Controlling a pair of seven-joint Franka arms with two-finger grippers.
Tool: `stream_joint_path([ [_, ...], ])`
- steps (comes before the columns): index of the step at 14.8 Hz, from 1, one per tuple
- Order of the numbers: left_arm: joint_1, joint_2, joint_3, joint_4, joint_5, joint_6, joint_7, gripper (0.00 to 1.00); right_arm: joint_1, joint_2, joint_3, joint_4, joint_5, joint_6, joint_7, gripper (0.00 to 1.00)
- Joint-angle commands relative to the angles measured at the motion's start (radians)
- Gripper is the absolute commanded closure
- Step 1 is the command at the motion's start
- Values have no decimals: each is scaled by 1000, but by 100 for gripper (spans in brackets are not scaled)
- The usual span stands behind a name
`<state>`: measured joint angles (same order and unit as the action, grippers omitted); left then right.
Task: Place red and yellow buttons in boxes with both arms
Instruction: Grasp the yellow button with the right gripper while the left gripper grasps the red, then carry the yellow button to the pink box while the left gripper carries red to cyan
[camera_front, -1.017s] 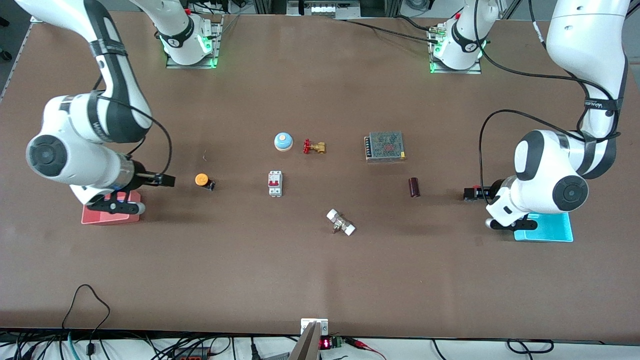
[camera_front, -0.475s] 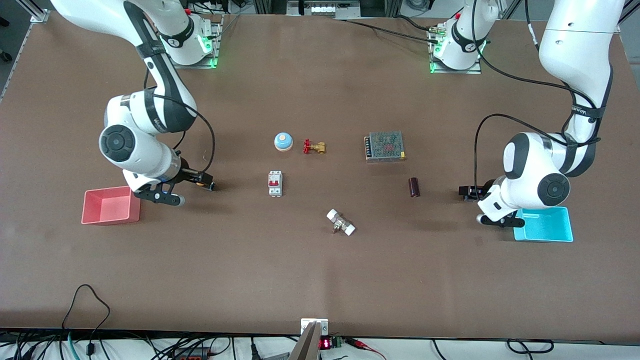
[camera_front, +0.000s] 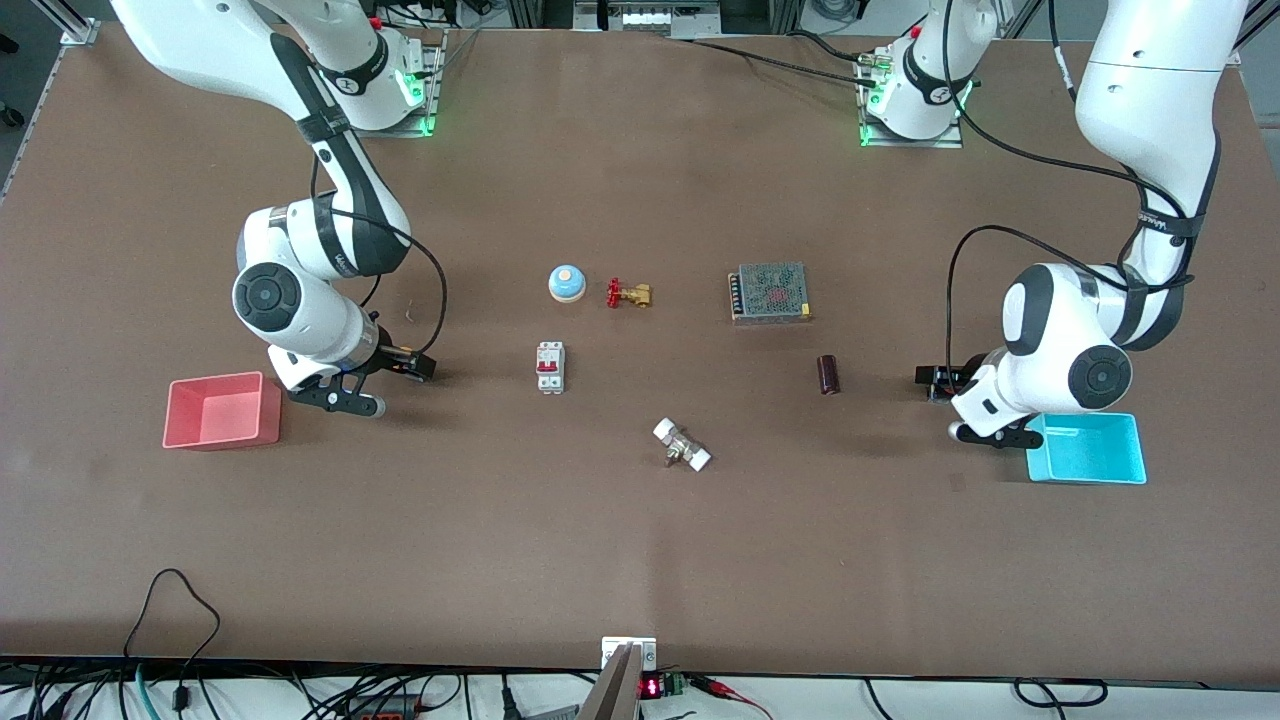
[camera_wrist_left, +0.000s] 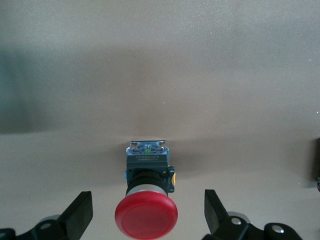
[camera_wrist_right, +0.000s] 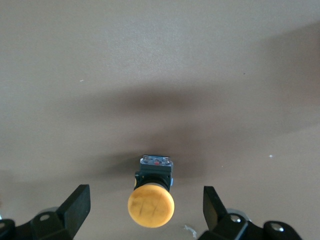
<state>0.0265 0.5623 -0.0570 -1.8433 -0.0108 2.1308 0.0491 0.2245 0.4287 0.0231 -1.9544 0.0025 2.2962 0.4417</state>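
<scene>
The red button (camera_wrist_left: 146, 217) lies on its side on the table between my left gripper's open fingers (camera_wrist_left: 80, 215), untouched. In the front view my left gripper (camera_front: 932, 380) sits low beside the cyan box (camera_front: 1088, 448), on the side toward the table's middle, and hides the button. The yellow button (camera_wrist_right: 151, 206) lies below my right gripper's open fingers (camera_wrist_right: 215, 207), also untouched. My right gripper (camera_front: 412, 366) is low beside the pink-red box (camera_front: 222, 410), which is empty, and covers that button in the front view.
In the table's middle are a blue-and-white bell (camera_front: 566, 283), a brass valve with a red handle (camera_front: 628, 294), a white circuit breaker (camera_front: 549, 367), a metal mesh power supply (camera_front: 769, 292), a dark cylinder (camera_front: 827, 374) and a white fitting (camera_front: 682, 445).
My right arm swung from over the pink-red box to the yellow button, its fingers now above it. My left arm shifted slightly off the cyan box toward the red button.
</scene>
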Motion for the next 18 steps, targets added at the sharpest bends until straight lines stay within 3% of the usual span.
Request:
stream_joint_path([
  [1, 4, 1, -3, -8, 14, 38, 21, 11, -4, 4, 9, -24, -18, 32, 28, 0],
  [5, 4, 1, -3, -10, 12, 47, 37, 22, -5, 13, 15, -44, -33, 40, 28, 0],
  [9, 4, 7, -3, -10, 12, 49, 37, 46, -8, 33, 17, -46, -52, 52, 26, 3],
  [13, 7, -5, -1, -7, 3, 46, 35, 72, -10, 35, 18, -46, -59, 55, 26, 37],
  [18, 13, -148, 6, 1, 3, -34, 18, 77, -8, 41, 18, -44, -68, 55, 26, 65],
])
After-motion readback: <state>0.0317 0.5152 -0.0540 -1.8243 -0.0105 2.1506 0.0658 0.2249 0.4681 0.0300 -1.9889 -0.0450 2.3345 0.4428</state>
